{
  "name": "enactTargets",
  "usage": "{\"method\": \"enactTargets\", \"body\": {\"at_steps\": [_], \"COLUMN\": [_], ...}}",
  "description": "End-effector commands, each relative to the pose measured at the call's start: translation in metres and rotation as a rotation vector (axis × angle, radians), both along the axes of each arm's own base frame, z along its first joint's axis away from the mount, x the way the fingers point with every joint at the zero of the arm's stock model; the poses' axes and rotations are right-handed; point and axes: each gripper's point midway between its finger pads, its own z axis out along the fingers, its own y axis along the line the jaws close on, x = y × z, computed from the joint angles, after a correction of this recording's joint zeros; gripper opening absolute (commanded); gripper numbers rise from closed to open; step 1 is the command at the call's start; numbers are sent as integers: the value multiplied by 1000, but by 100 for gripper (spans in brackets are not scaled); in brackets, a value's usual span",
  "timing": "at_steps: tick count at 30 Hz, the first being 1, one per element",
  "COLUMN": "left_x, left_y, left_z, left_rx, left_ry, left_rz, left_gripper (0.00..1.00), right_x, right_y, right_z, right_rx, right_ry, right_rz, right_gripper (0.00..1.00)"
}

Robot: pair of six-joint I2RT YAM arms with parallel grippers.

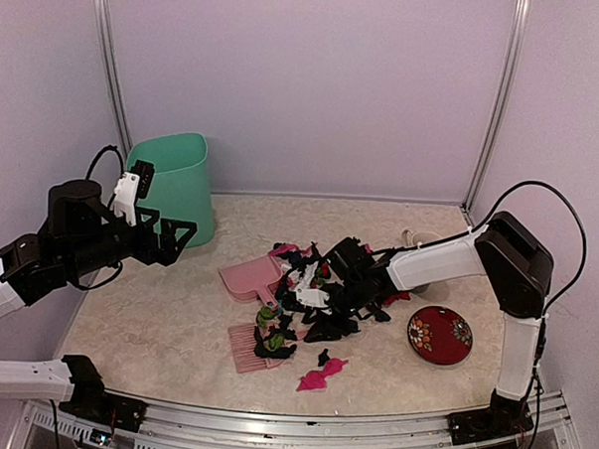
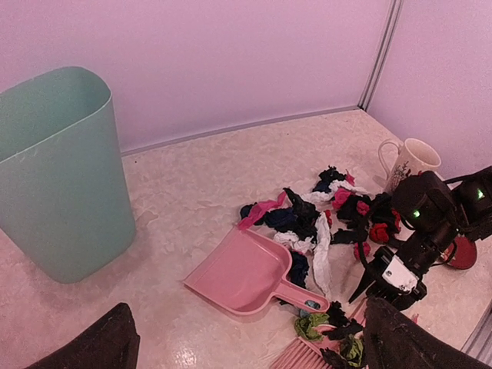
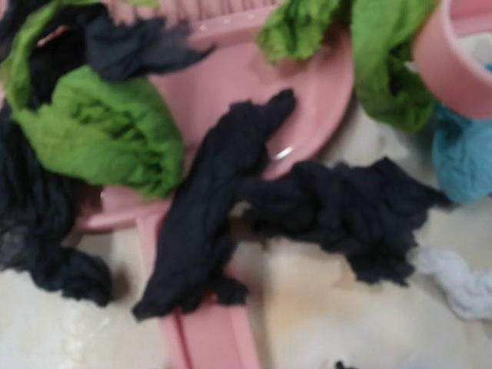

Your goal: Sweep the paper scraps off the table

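Note:
The paper scraps (image 1: 328,297) lie in a loose heap of black, pink, red, white and green bits mid-table (image 1: 156,323); from the left wrist they show as paper scraps (image 2: 327,207) behind the pink dustpan (image 2: 247,269). My right gripper (image 1: 310,291) is low in the heap, over the pink brush (image 1: 245,343). Its own fingers do not show in the right wrist view, which is filled by the brush handle (image 3: 206,334), black scraps (image 3: 207,207) and green scraps (image 3: 100,127). My left gripper (image 1: 176,237) hangs open and empty, high at the left beside the bin.
A mint-green bin (image 1: 177,184) stands at the back left. The pink dustpan (image 1: 252,279) lies left of the heap. A red patterned plate (image 1: 439,335) sits front right. A white mug (image 2: 411,161) stands behind the right arm. Walls close in the back and sides.

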Motion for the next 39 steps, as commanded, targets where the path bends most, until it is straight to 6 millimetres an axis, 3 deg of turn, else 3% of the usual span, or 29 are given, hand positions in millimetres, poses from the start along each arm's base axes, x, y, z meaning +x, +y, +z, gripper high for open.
{"method": "enactTargets", "body": {"at_steps": [1, 14, 24, 26, 33, 39], "left_x": [0, 1, 6, 6, 8, 10], "left_y": [5, 7, 12, 13, 15, 18], "left_z": [6, 4, 3, 3, 3, 1], "left_rx": [-20, -17, -20, -21, -26, -17], "left_ry": [-27, -28, -25, -25, -25, -27], "left_rz": [21, 23, 34, 37, 44, 61], "left_gripper": [99, 99, 99, 99, 99, 99], "right_x": [-25, -51, -58, -58, -52, -50], "right_y": [-13, -17, -17, -14, 4, 10], "right_z": [-30, -42, -38, -34, -8, 30], "right_rx": [-100, -131, -128, -110, -41, 47], "right_ry": [55, 30, -14, -9, 60, 159], "right_rz": [-6, -76, -142, -162, -252, -326], "right_gripper": [44, 32, 6, 0, 0, 0]}}
